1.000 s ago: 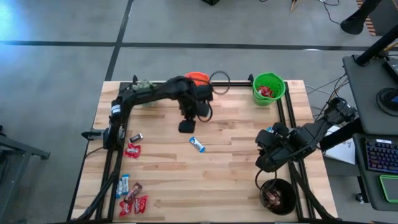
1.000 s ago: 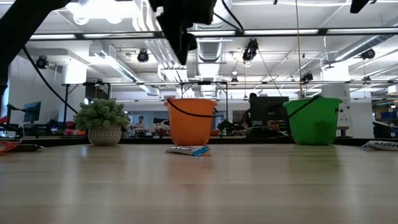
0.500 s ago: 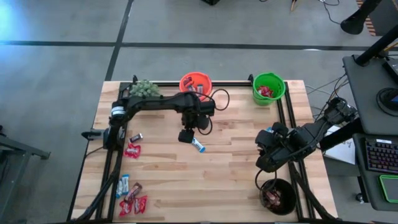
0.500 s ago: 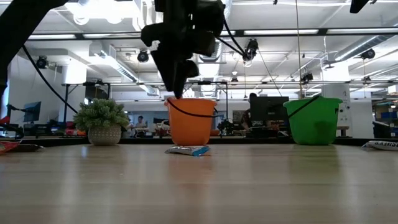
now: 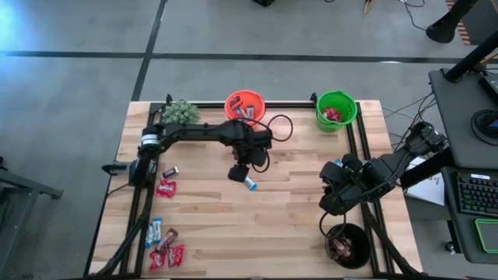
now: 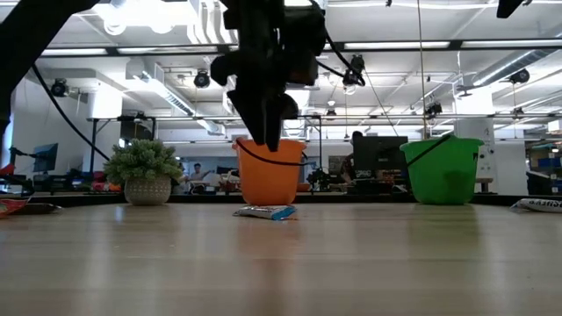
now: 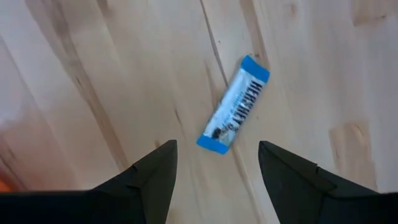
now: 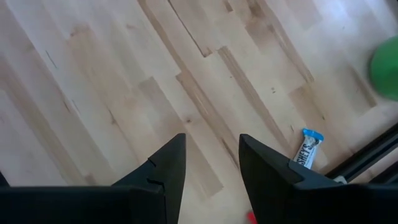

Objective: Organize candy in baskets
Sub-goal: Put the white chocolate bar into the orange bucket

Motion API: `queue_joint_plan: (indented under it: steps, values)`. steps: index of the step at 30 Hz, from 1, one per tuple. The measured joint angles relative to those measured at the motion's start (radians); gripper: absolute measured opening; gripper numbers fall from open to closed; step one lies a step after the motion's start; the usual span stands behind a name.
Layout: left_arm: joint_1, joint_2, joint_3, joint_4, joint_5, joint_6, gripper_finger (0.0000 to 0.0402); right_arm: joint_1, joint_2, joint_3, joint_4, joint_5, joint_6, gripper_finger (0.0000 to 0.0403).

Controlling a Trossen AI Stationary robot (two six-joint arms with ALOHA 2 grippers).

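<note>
A light blue-and-white candy bar [image 5: 249, 183] lies flat on the table's middle, and shows in the left wrist view [image 7: 235, 106] and the low view [image 6: 265, 211]. My left gripper [image 5: 237, 173] hangs open just above it, a little toward the far-left, fingers pointing down [image 7: 214, 165]. My right gripper [image 5: 331, 204] waits open above the right side of the table [image 8: 211, 162]. The orange basket [image 5: 244, 105] and green basket [image 5: 336, 110] stand at the far edge. The black basket [image 5: 348, 245] stands at the near right corner.
More candy lies along the left side: red [image 5: 165, 187], brown [image 5: 170, 171], and a mixed heap at the near left corner [image 5: 165, 247]. A fuzzy plant [image 5: 180, 111] stands left of the orange basket. Another blue-and-white candy [image 8: 308, 149] lies near the right rail.
My left gripper has come almost straight down near the blue-and-white candy. The arm no longer covers the orange basket. The candy has stayed where it was.
</note>
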Motion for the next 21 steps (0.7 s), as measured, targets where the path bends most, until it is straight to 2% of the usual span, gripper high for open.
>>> queue_joint_plan:
  steps: [21]
  values:
    - [-0.003, 0.028, -0.143, 0.101, 0.032, 0.006, 0.0207, 0.0, 0.0, 0.0, 0.012, -0.022, 0.009, 0.0138]
